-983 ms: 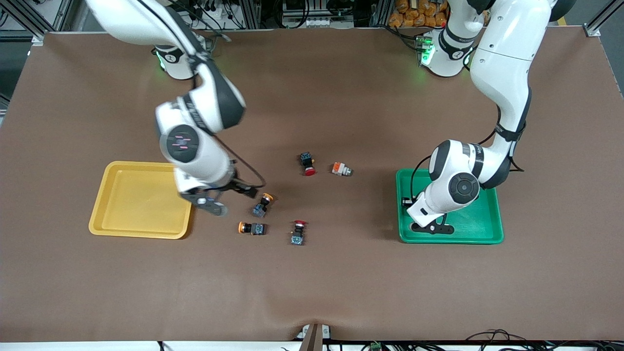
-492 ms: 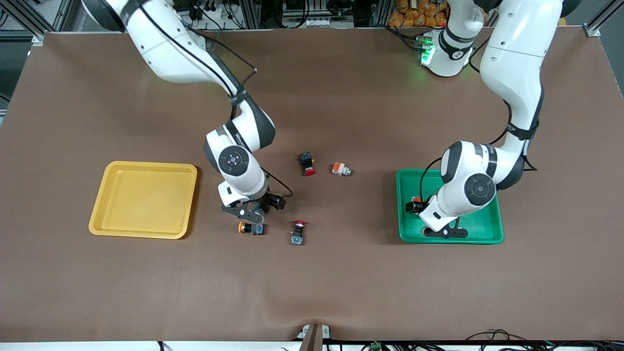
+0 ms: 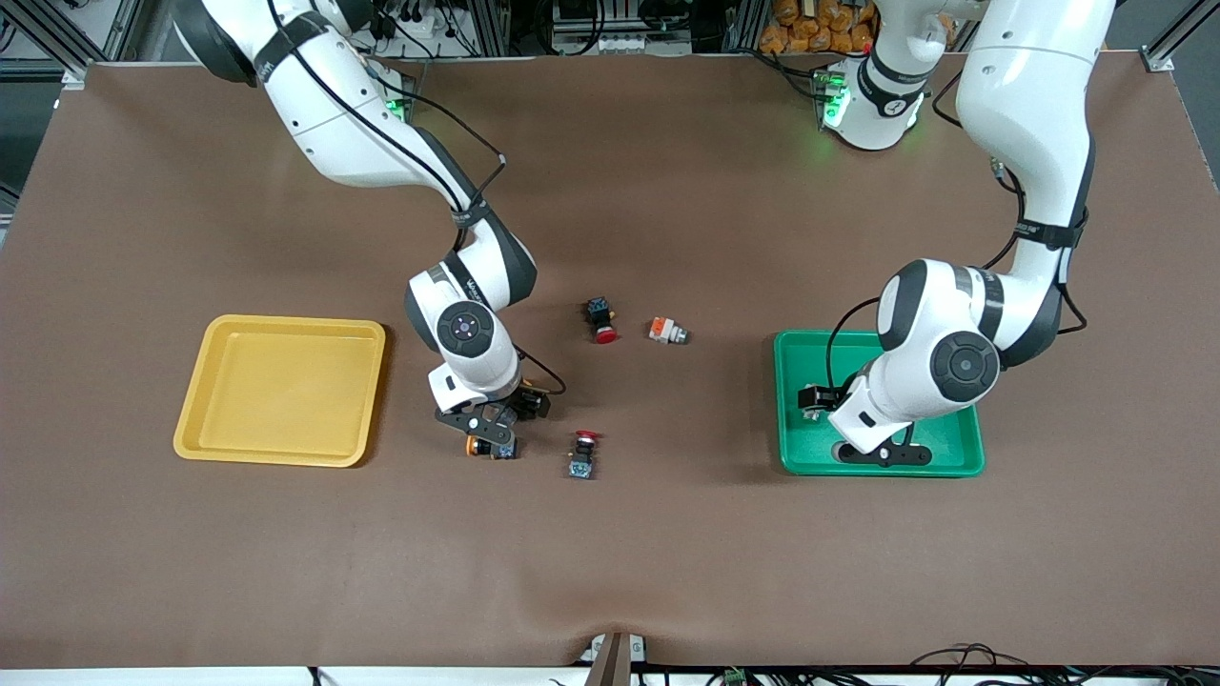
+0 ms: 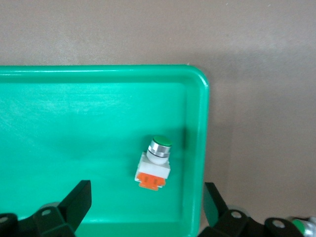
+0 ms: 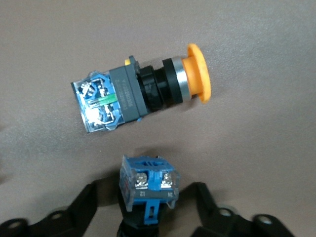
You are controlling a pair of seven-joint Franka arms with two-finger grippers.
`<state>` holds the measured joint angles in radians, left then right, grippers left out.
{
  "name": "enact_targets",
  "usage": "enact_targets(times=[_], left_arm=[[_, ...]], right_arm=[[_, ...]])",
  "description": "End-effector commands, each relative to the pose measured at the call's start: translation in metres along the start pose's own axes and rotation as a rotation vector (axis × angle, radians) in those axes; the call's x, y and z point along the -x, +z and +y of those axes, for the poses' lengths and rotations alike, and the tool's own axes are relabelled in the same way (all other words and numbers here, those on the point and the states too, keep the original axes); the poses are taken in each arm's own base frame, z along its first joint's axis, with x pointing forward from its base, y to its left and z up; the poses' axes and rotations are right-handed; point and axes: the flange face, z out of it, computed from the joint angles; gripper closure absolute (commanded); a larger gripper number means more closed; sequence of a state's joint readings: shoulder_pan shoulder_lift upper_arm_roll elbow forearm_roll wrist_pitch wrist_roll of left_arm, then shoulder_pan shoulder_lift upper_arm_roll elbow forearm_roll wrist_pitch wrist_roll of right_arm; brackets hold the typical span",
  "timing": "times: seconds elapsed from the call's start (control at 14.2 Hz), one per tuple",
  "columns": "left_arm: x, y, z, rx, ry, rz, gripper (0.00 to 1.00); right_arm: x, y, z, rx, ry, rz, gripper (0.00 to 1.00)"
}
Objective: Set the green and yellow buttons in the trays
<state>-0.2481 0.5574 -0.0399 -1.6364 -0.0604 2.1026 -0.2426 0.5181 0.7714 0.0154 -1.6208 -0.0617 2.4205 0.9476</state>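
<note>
Fingers (image 4: 74,202) of the left gripper (image 3: 882,455): spread wide apart, holding nothing, hanging well above the green rectangular plastic tray (image 3: 958,448) at the left arm's end of the counter (image 3: 667,572).

Silver-white push-button switch with orange block and green cap (image 4: 155,165): lying on its side in the green tray, close to one rounded corner and just beside the raised rim, free of the fingers above it.

Fingers (image 5: 86,202) of the right gripper (image 3: 486,424): apart, set one on each side of a blue-and-black switch body (image 5: 146,185) that stands between them with its screw terminals facing up at the wrist camera. Gaps show on both sides, so it is not clamped. Its cap is hidden from view.

Black-and-blue switch with round yellow-orange cap (image 3: 491,446): lying on its side on the counter, just beside the right gripper and a little nearer to the front camera than it.

Yellow rectangular plastic tray (image 3: 281,389): on the counter toward the right arm's end, near the right gripper but apart from it.

Second silver-white switch with orange block (image 3: 668,331): on its side on the bare counter about mid-table, between the two trays.

Black switch with red cap (image 3: 600,321): just beside that second silver-white switch.

Another black switch with red cap (image 3: 582,453): nearer to the front camera, near the yellow-capped switch.
</note>
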Motion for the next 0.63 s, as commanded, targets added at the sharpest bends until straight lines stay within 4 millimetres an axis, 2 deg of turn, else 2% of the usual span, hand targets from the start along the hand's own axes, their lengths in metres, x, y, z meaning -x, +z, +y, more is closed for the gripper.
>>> enact_targets(times=[0.0, 0.14, 0.28, 0.35, 0.42, 0.56], left_arm=[[0.017, -0.004, 0.044, -0.007, -0.083, -0.012, 0.00], [0.030, 0.002, 0.081, -0.011, -0.183, -0.015, 0.00], [0.048, 0.005, 0.125, -0.006, -0.271, -0.012, 0.00], [0.050, 0.009, 0.130, 0.013, -0.339, -0.030, 0.00], [0.051, 0.014, 0.140, 0.052, -0.395, -0.057, 0.00], [0.059, 0.032, 0.157, 0.065, -0.439, -0.093, 0.00]], right_arm=[[0.003, -0.010, -0.010, 0.000, 0.041, 0.036, 1.00], [0.000, -0.018, -0.009, -0.001, 0.056, 0.049, 1.00], [-0.006, -0.045, -0.008, -0.009, 0.065, 0.058, 1.00], [-0.014, -0.063, -0.002, 0.002, 0.078, 0.056, 1.00], [-0.024, -0.084, 0.008, 0.017, 0.094, 0.054, 1.00], [-0.055, -0.130, 0.044, 0.055, 0.151, 0.042, 1.00]])
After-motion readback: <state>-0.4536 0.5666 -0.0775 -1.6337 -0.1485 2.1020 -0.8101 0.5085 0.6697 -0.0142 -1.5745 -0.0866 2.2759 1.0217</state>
